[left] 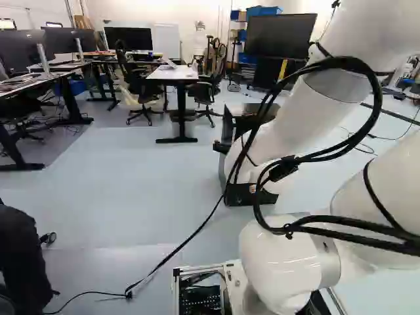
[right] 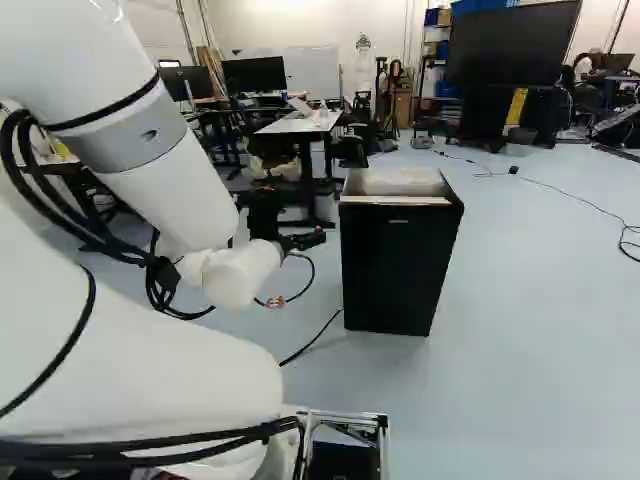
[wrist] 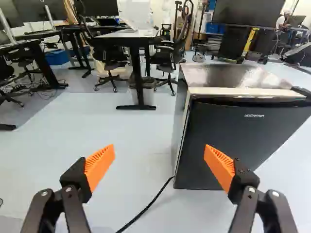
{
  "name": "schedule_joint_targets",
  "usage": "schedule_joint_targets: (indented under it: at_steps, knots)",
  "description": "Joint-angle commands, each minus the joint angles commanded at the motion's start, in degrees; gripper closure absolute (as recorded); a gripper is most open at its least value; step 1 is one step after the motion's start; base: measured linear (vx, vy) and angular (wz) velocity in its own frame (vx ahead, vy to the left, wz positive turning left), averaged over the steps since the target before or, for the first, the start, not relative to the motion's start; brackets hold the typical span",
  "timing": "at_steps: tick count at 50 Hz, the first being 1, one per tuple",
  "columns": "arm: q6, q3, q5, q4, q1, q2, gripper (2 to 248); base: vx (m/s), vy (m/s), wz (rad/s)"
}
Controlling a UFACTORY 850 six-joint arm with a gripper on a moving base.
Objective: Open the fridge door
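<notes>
Black two-finger gripper [wrist: 159,154] stands wide open with nothing in hold, orange pads [wrist: 99,167] well apart. Ahead of it and to one side is the mini fridge [wrist: 226,77], black door [wrist: 233,141] closed. A hinge-like fitting [wrist: 301,91] at one top corner suggests the opposite upright edge [wrist: 183,145] swings free: best turn the pads toward that edge, hook gently, then pull in an arc, lest the mini fridge slide
</notes>
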Motion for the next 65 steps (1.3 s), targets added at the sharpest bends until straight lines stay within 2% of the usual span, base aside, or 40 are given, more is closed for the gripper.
schedule_joint_targets:
  at_steps: [50, 65]
  knots:
    - [0.0, -0.01, 0.0, 0.0, 0.0, -0.01, 3, 0.0, 0.0, 0.0]
    - [0.0, -0.9, 0.0, 0.0, 0.0, -1.06, 3, 0.0, 0.0, 0.0]
